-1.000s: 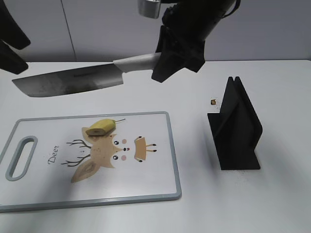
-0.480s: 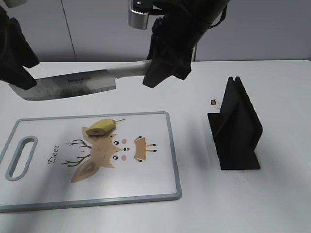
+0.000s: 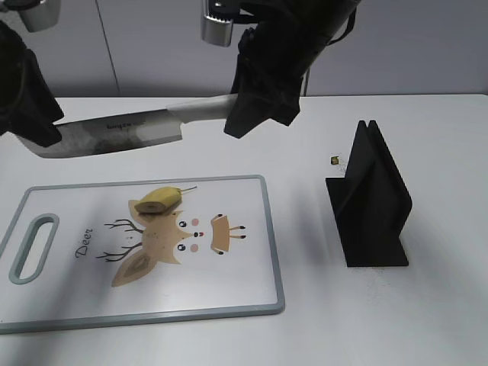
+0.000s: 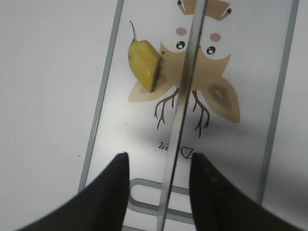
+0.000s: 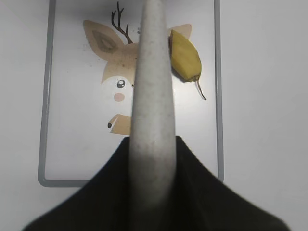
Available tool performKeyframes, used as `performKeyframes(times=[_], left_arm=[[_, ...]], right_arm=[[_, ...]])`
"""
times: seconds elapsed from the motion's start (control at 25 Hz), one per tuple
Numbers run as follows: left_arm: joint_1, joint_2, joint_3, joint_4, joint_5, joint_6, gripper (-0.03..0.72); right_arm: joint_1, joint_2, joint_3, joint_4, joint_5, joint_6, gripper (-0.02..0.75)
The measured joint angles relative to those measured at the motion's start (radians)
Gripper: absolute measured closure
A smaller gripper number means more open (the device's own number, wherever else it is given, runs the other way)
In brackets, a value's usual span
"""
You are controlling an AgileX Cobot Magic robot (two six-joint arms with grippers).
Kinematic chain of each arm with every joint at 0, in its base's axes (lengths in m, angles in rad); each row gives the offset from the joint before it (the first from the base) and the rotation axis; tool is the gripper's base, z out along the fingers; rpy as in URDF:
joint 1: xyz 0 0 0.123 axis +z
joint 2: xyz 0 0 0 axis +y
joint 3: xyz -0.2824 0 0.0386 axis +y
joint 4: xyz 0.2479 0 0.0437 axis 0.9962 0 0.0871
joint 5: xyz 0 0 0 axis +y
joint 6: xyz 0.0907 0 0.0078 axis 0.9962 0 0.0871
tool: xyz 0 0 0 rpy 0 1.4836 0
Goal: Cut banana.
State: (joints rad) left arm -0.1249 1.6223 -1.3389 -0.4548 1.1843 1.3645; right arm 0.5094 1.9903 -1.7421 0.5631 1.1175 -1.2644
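Hovering over the bench (image 3: 427, 328), I have the board (image 3: 244, 305) below, the black stand (image 3: 371, 206) off its right edge. My right pincer (image 3: 255, 114) is clenched on the knife (image 3: 126, 130) handle; the left pincer (image 4: 159, 192) straddles the blade tip, released. The banana (image 3: 158, 200) stub sits by the board's far edge. I'd bring the blade level, square across it, then press straight down.

My right gripper (image 3: 263, 103) holds the knife (image 3: 126, 130) above the table, behind the cutting board (image 3: 229, 282). The banana piece (image 3: 156, 200) lies on the board near its 12 o'clock edge. At 3 o'clock of the board stands the knife stand (image 3: 374, 206). My left gripper (image 3: 30, 114) sits at the blade's tip, toward 9 o'clock.
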Motion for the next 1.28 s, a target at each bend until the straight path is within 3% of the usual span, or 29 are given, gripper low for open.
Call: performKeyframes(times=[0.12, 0.24, 0.32, 0.52, 0.72, 0.96, 1.28], left_arm=[[-0.001, 0.011, 0.0, -0.006, 0.0, -0.003, 0.4], [-0.001, 0.017, 0.0, -0.011, 0.007, -0.005, 0.624], [-0.002, 0.023, 0.0, -0.012, 0.015, -0.002, 0.677], [-0.044, 0.026, 0.0, 0.036, -0.025, -0.017, 0.691], [-0.111, 0.031, 0.042, 0.133, -0.131, -0.129, 0.691], [-0.114, 0.066, 0.133, 0.136, -0.228, -0.146, 0.691], [-0.114, 0.118, 0.14, 0.152, -0.294, -0.127, 0.691]], right_arm=[[0.0, 0.0, 0.0, 0.0, 0.0, 0.0, 0.575], [0.0, 0.0, 0.0, 0.0, 0.001, 0.001, 0.575], [0.0, 0.0, 0.0, 0.0, 0.0, 0.001, 0.575], [0.0, 0.002, -0.001, -0.031, 0.005, 0.059, 0.575], [0.0, 0.043, -0.002, -0.1, 0.014, 0.109, 0.575], [0.005, 0.096, 0.004, -0.12, -0.004, 0.13, 0.573], [0.008, 0.154, 0.012, -0.138, -0.033, 0.175, 0.567]])
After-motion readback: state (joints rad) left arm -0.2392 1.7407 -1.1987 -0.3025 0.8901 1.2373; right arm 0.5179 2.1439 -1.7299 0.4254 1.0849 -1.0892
